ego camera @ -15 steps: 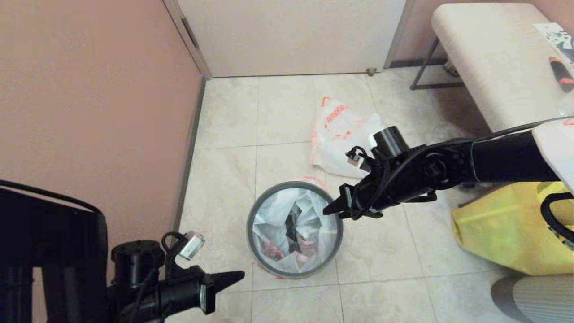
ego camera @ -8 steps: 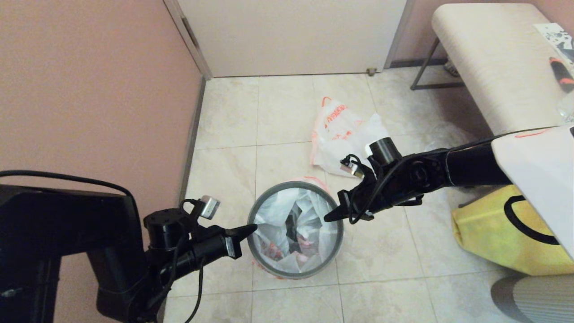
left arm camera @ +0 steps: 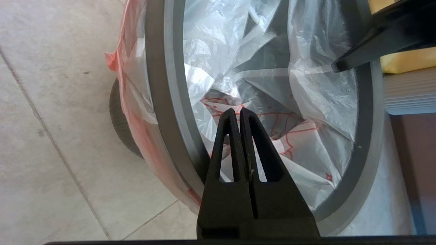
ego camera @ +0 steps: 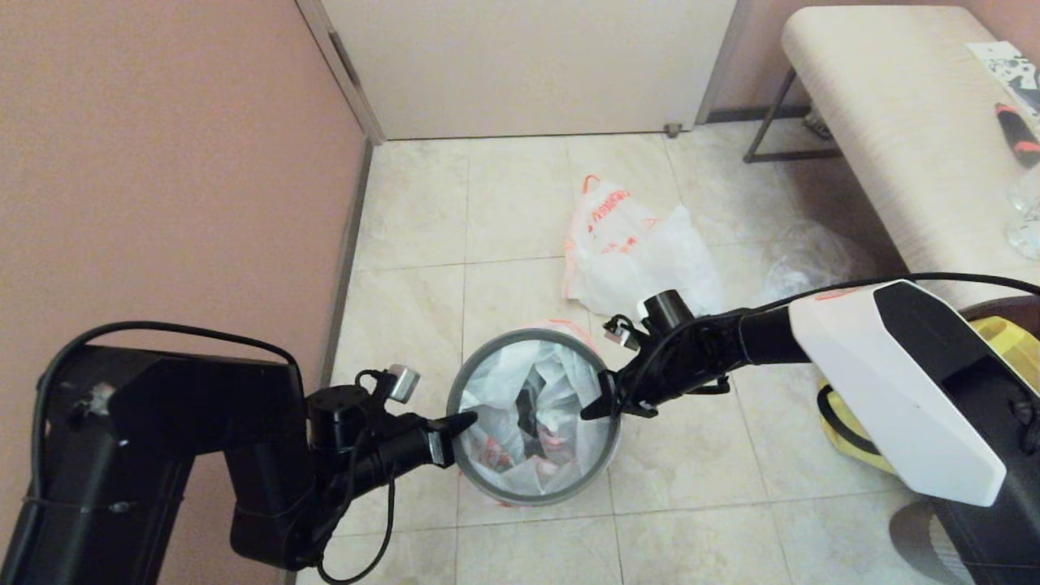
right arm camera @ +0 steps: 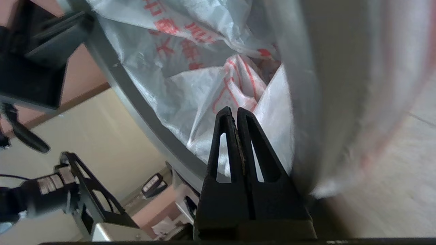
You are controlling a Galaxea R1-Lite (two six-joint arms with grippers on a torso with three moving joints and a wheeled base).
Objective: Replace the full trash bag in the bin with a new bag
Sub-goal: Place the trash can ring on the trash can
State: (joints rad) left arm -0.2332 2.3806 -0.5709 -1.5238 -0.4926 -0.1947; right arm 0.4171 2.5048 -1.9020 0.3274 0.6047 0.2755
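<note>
The bin (ego camera: 528, 494) stands on the tiled floor, and its dark grey hoop (left arm camera: 163, 85) clamps the new bag (ego camera: 496, 390), which lines the inside. The pink-orange hem (left arm camera: 131, 102) of the new bag hangs outside under the hoop. Red line drawing shows low on the new bag (right arm camera: 177, 68). My left gripper (ego camera: 467, 420) is shut and empty, its tip at the hoop's left edge. My right gripper (ego camera: 589, 410) is shut and empty at the hoop's right edge. The full trash bag (ego camera: 626, 252) lies lumpy on the floor behind the bin.
A pink wall (ego camera: 162, 162) runs close on the left, with a closed door (ego camera: 528, 65) at the back. A padded bench (ego camera: 894, 106) stands at the right. A clear crumpled bag (ego camera: 800, 260) and a yellow tote (ego camera: 999, 341) lie below it, partly behind my right arm.
My left gripper has swung in from the lower left to the hoop's left edge. My right arm has lowered, its tip staying at the hoop's right edge.
</note>
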